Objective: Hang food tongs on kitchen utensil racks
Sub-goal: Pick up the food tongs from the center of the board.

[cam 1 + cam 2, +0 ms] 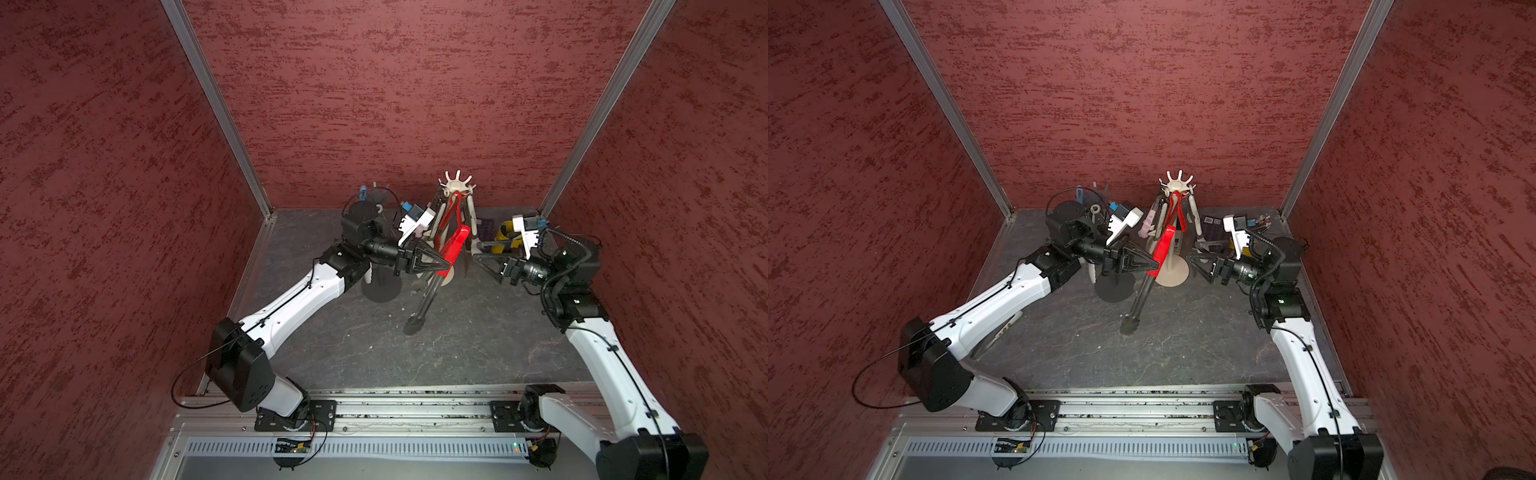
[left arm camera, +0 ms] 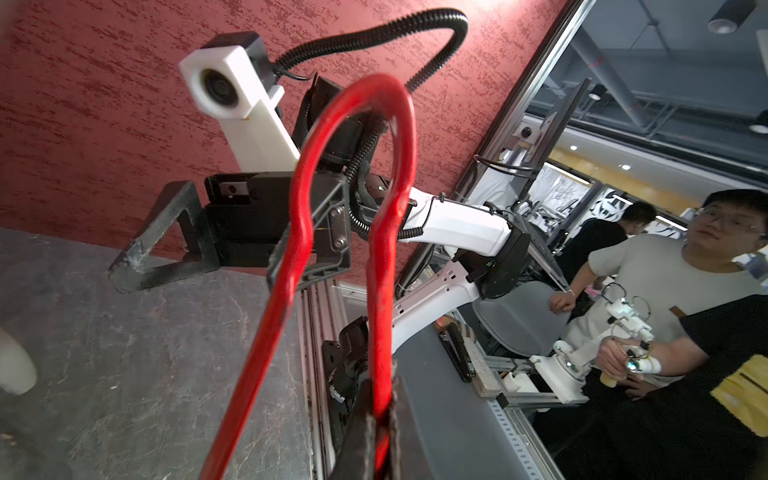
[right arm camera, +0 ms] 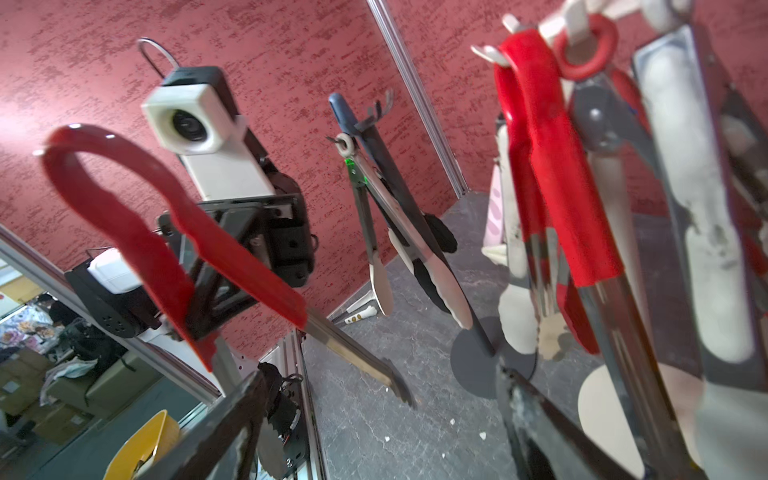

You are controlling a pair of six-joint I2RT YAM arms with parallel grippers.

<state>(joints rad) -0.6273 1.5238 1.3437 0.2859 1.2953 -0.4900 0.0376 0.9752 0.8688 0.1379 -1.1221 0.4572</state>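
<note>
My left gripper (image 1: 446,264) (image 2: 380,399) is shut on one arm of red-handled food tongs (image 1: 456,245) (image 3: 232,266). These tongs hang tilted, looped end up, metal tips (image 1: 412,328) low over the table. They sit just in front of the cream-white utensil rack (image 1: 457,185) (image 1: 1179,183), which carries several tongs, among them red ones (image 3: 557,187). The dark grey rack (image 1: 380,291) (image 3: 473,357) stands to its left behind my left arm, also with tongs on it. My right gripper (image 1: 478,257) (image 3: 378,415) is open and empty, right of the cream rack.
A yellow cup (image 1: 505,237) and dark packets (image 1: 484,226) stand at the back right behind my right wrist. A white utensil (image 1: 1005,328) lies on the table under my left arm. Red walls close in three sides; a metal rail (image 1: 395,403) runs along the front.
</note>
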